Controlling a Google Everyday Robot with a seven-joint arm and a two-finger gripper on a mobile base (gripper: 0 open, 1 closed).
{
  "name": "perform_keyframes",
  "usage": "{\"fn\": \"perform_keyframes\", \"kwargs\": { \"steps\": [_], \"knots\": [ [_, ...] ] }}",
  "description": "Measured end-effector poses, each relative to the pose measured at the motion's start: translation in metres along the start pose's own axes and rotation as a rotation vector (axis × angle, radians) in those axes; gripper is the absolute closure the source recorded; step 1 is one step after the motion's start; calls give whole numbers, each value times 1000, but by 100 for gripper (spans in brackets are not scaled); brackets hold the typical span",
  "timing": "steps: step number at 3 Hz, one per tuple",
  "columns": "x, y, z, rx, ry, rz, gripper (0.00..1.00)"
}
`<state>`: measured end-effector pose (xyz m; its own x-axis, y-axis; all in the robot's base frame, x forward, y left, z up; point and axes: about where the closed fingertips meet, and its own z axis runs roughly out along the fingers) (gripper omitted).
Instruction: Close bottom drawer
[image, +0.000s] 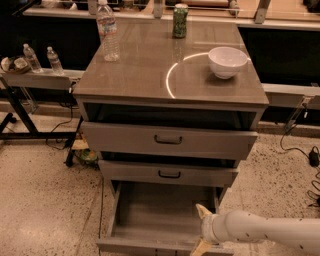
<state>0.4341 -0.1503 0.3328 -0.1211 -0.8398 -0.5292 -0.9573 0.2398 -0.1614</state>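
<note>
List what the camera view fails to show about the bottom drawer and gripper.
Bottom drawer: front face and handle cut off by the lower picture edge, camera view.
Gripper, at the drawer's front right corner: jaws spread, lower one clipped by that edge; contact with the drawer unclear.
Middle drawer: interior hidden under the top drawer.
</note>
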Motion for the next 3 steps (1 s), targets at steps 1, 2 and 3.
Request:
{"fn": "perform_keyframes", "kwargs": {
  "steps": [1, 2, 3],
  "knots": [
    [25, 4, 34, 15, 2, 9, 0],
    [55, 5, 60, 34, 15, 20, 0],
    [79, 5, 87, 51, 10, 26, 0]
  ]
}}
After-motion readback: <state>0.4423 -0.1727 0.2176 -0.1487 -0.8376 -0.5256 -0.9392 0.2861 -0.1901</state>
